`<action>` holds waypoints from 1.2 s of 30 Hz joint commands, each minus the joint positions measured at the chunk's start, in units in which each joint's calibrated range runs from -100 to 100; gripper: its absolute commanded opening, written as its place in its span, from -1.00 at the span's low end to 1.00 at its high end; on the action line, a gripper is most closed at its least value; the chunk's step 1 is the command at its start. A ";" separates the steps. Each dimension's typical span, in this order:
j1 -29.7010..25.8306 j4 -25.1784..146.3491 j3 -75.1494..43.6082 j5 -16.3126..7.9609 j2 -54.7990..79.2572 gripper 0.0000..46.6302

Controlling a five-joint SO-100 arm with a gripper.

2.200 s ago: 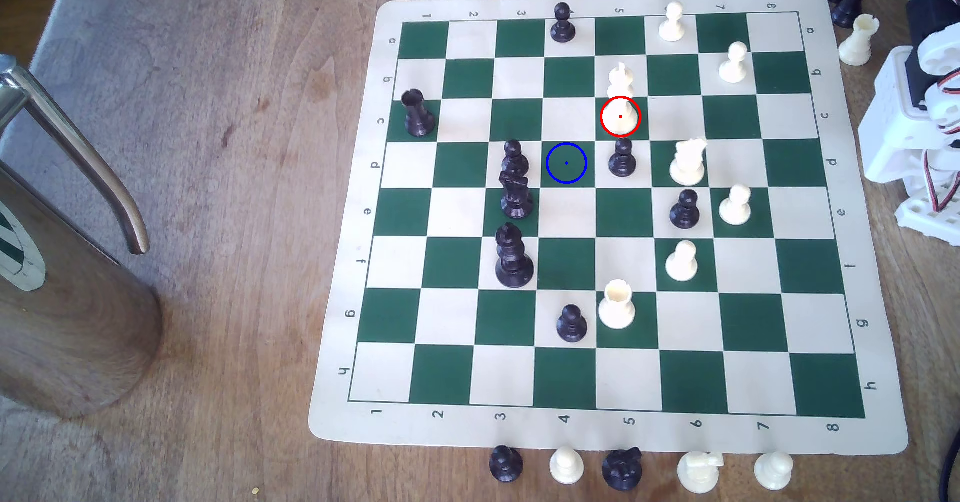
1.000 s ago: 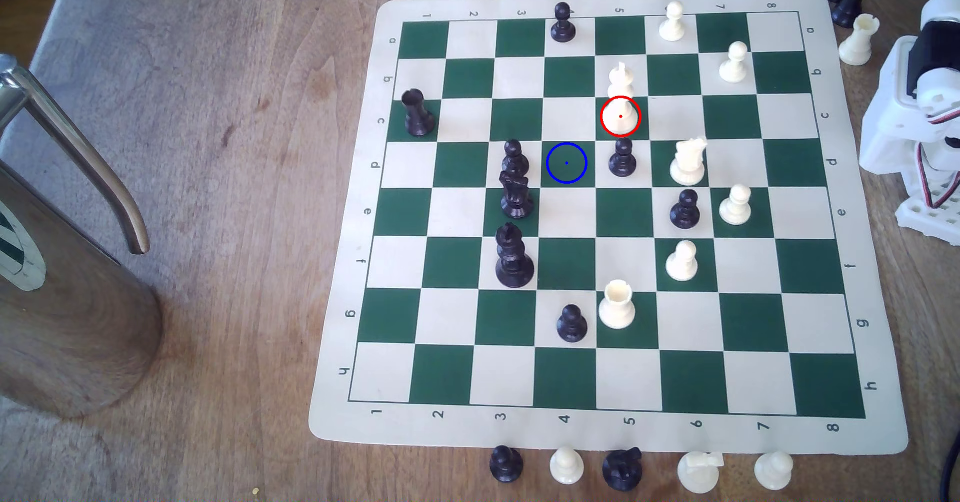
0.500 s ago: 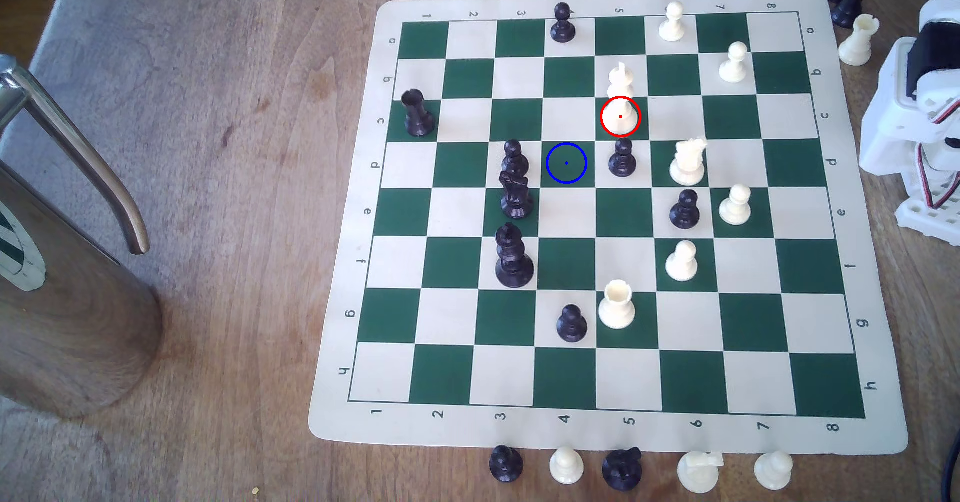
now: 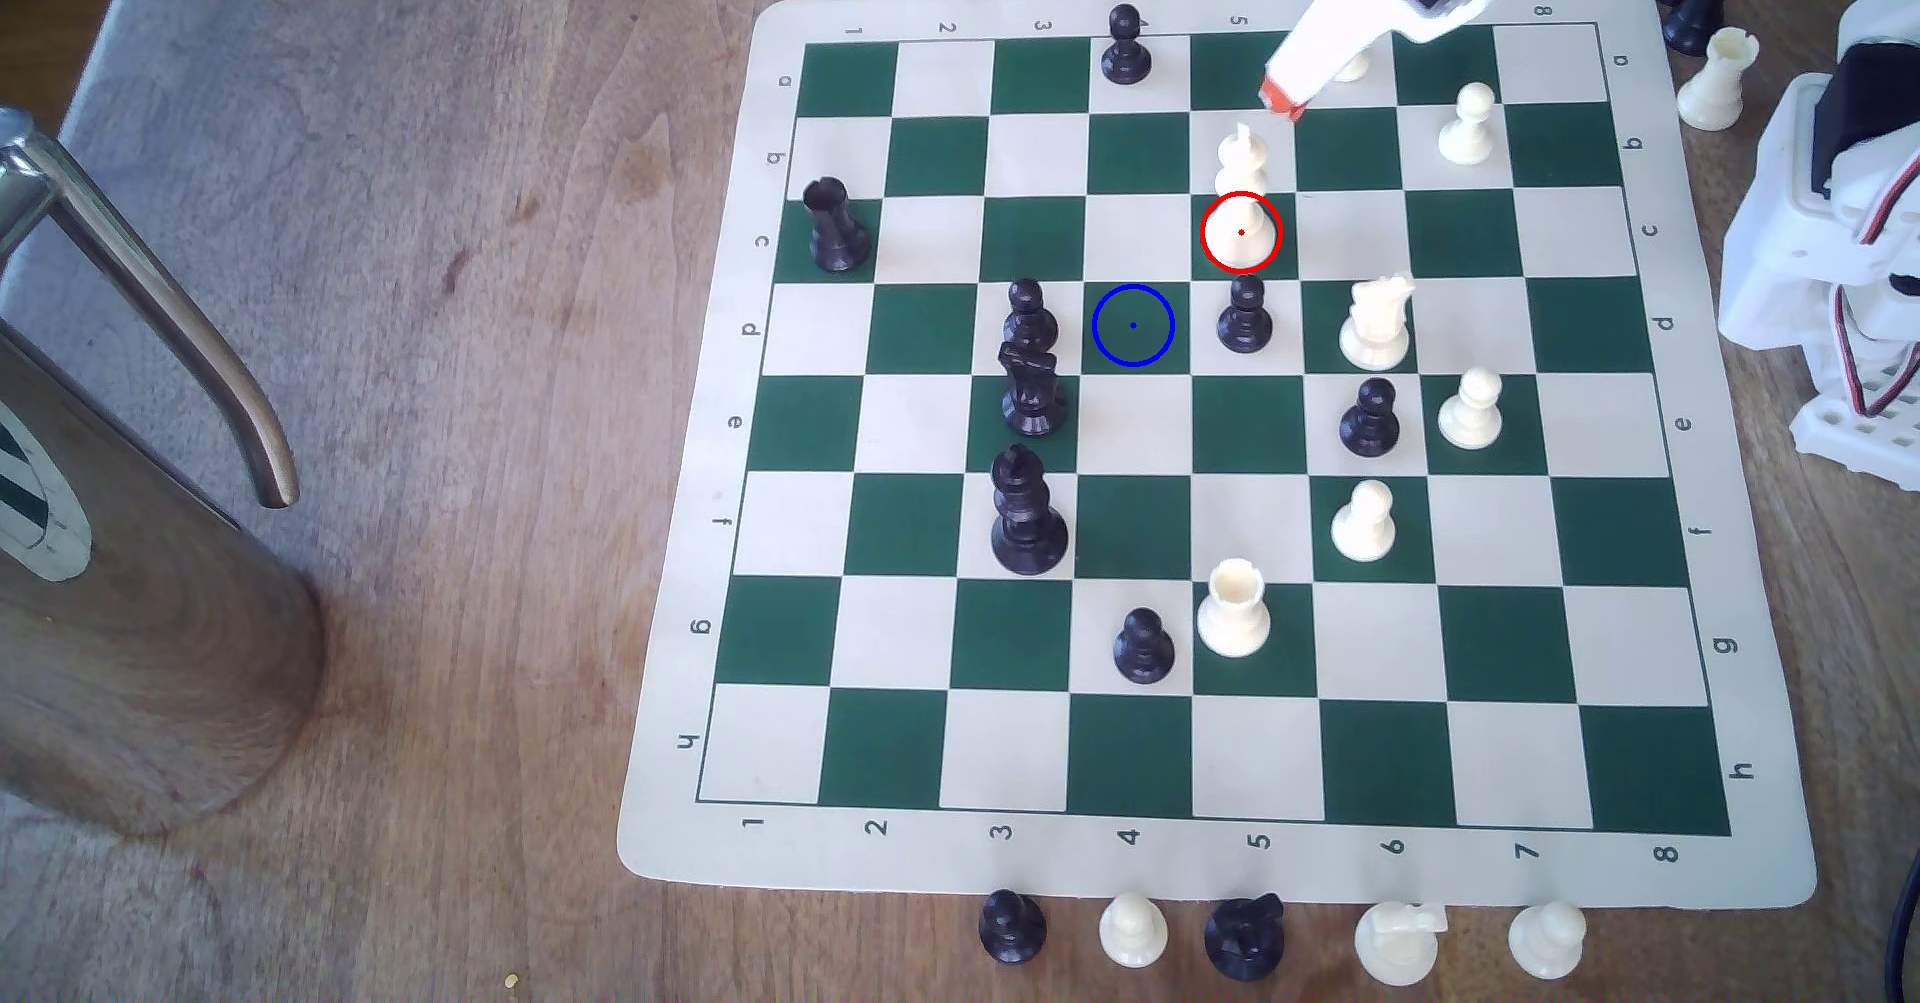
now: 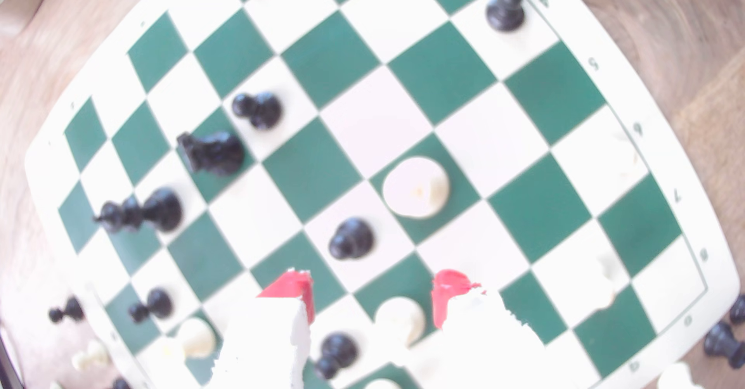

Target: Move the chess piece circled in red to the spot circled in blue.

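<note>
The chess piece circled in red is a tall cream-white piece standing upright on a green square, with the red ring around its base. From above, in the wrist view, it shows as a round cream top. The spot circled in blue is a bare green square, diagonally one square toward the exterior view's lower left of that piece. My gripper hangs over the board's far rows, just beyond the piece's tip toward the exterior view's upper right. In the wrist view my gripper is open, and its red fingertips hold nothing.
A black pawn stands directly in front of the circled piece, beside the blue spot. Two black pieces flank the spot on the exterior view's left. A cream knight stands to its right. A metal jug sits far left, and the arm's base far right.
The arm swung in from the exterior view's upper right edge and came down over the board's far rows. Its red tip now sits close to the circled piece's top. No piece has moved.
</note>
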 commanded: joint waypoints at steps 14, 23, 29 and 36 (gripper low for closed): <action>1.57 -5.89 -11.09 0.49 21.01 -0.31; 2.43 -9.25 -8.83 0.93 25.60 -0.34; 2.28 -9.41 -8.28 1.12 26.87 -0.36; 0.87 -9.66 -6.74 1.27 28.48 -0.41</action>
